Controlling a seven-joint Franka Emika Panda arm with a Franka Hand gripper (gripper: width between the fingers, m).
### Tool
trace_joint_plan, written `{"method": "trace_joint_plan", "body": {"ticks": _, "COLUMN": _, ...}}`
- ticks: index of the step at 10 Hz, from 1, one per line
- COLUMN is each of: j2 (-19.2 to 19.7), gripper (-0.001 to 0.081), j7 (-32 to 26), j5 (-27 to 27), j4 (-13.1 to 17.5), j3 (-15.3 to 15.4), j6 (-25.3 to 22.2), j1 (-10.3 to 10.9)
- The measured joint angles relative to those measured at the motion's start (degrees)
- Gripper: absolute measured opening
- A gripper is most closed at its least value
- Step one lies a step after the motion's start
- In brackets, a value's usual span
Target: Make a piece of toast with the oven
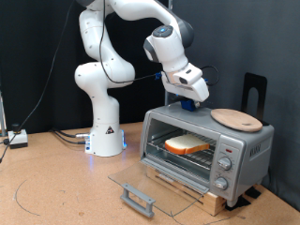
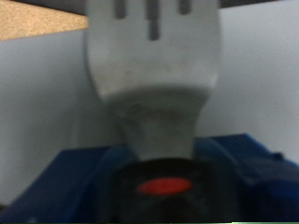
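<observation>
The oven (image 1: 246,146) stands at the exterior view's right with its glass door (image 1: 141,181) folded down flat. The piece of toast (image 1: 187,144) lies on the wire rack inside. My gripper (image 1: 191,99) hangs just over the oven's top at its back left corner, above a small blue object (image 1: 187,106). In the wrist view a blurred grey utensil shows, and the gripper's fingers are apart. The gripper points down at the blue object (image 2: 65,187), where the utensil's black handle has a red spot (image 2: 163,186) on it. Nothing is held.
A round light wooden board (image 1: 236,118) lies on the oven's top at the right. Two knobs (image 1: 224,161) are on its right panel. The door handle (image 1: 137,199) sticks out towards the exterior view's bottom. The robot base (image 1: 105,136) stands at the left.
</observation>
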Motion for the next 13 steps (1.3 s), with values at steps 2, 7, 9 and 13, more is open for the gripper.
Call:
{"method": "trace_joint_plan", "body": {"ticks": 2, "j2": -0.02, "gripper": 0.0664, "j7": -0.14, "j5": 0.74, "j4": 0.11, "j3": 0.1, "j6": 0.38, "j1": 0.0}}
{"method": "trace_joint_plan", "body": {"ticks": 7, "j2": -5.93, "gripper": 0.0804, "j7": -5.67, "j5": 4.9, "j4": 0.99, "j3": -5.77, "j6": -3.88, "j1": -0.01}}
{"method": "trace_joint_plan", "body": {"ticks": 9, "j2": -9.47, "gripper": 0.0804, "j7": -5.69, "j5": 2.45, "j4": 1.72, "j3": -8.89, "j6": -8.45, "j1": -0.38}}
{"method": "trace_joint_plan", "body": {"ticks": 13, "j2": -10.45, "gripper": 0.0804, "j7": -6.37, "j5": 0.63, "j4": 1.71, "j3": -10.08, "j6": -8.74, "j1": -1.97}}
